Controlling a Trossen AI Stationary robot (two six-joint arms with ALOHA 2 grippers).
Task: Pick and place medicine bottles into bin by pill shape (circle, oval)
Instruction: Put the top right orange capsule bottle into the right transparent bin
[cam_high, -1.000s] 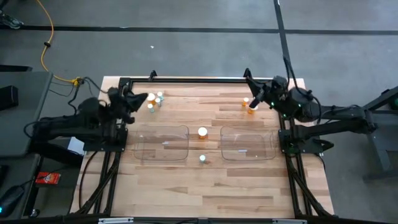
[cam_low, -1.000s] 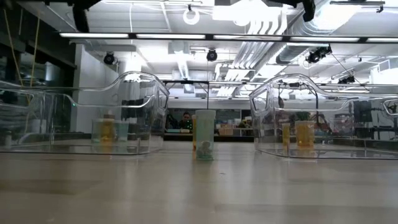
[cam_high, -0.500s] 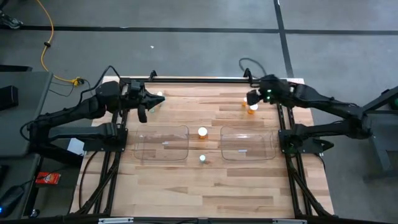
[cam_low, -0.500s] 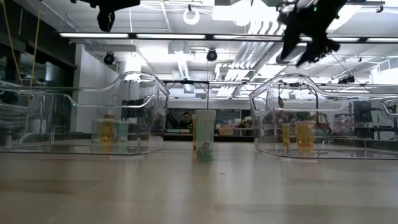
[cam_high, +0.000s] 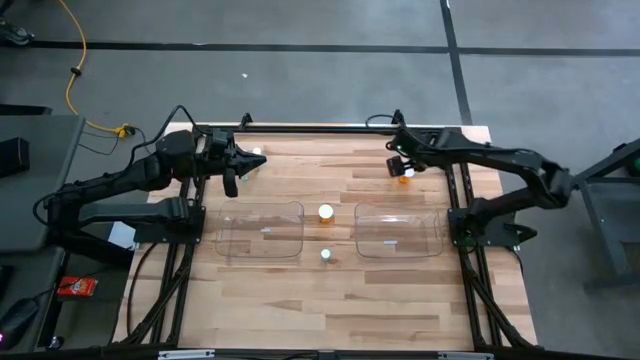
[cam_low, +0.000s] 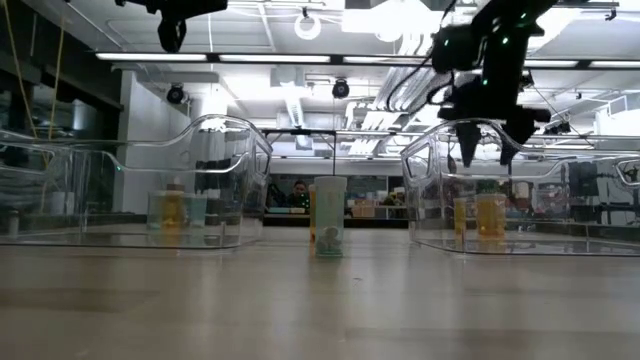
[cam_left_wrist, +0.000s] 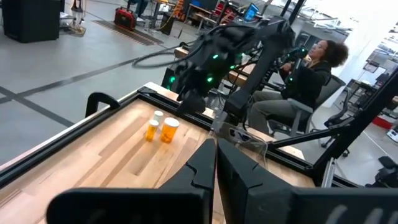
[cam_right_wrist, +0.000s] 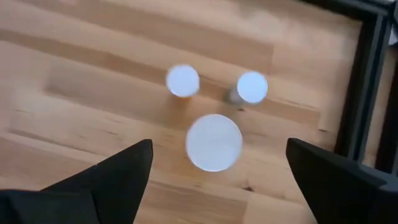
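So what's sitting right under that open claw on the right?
Three white-capped bottles on the wood, straight below the right claw, which hangs open above them. Only their caps show from above; the pills inside stay hidden.

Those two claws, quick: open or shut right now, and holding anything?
Left gripper: shut, empty, raised over the table's far left.
Right gripper: open, empty, above three bottles.

Left gripper (cam_high: 237, 165): I kept it over the 10 o'clock bottle cluster, hangs above it, jaws pressed together | Right gripper (cam_high: 398, 166): I swung it out over the 1 o'clock bottles (cam_right_wrist: 213, 142), fingers (cam_right_wrist: 112, 180) now spread wide, pointing down | Right arm: stretched toward 12.
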